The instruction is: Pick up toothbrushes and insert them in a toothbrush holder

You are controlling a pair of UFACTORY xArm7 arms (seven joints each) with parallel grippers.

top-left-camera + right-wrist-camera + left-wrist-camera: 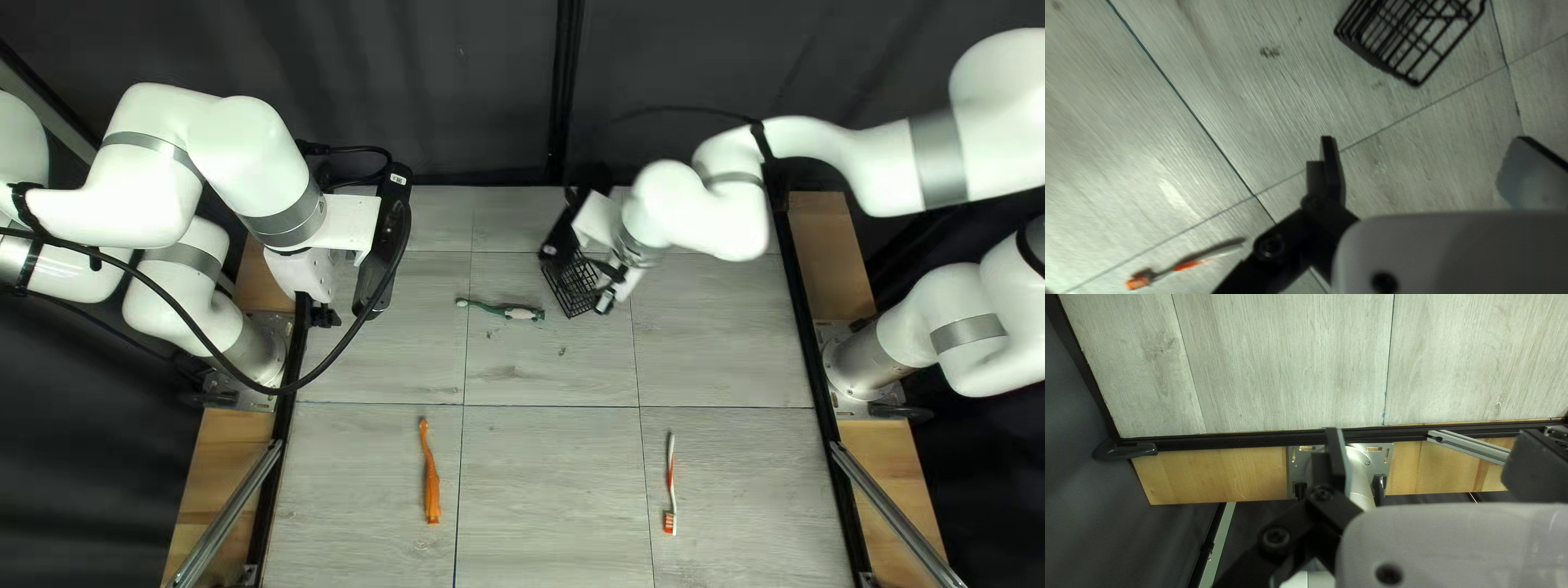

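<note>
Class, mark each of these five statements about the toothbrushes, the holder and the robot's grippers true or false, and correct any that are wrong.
1. The black wire holder is nearer to the green toothbrush than to the orange toothbrush. True.
2. The orange toothbrush is inside the holder. False: it lies on the table.
3. The right gripper is open. True.
4. The left gripper is shut on a toothbrush. False: it is open, with no toothbrush between its fingers.
5. The red-and-white toothbrush has its bristles toward the table's far edge. False: they are toward the near edge.
</note>
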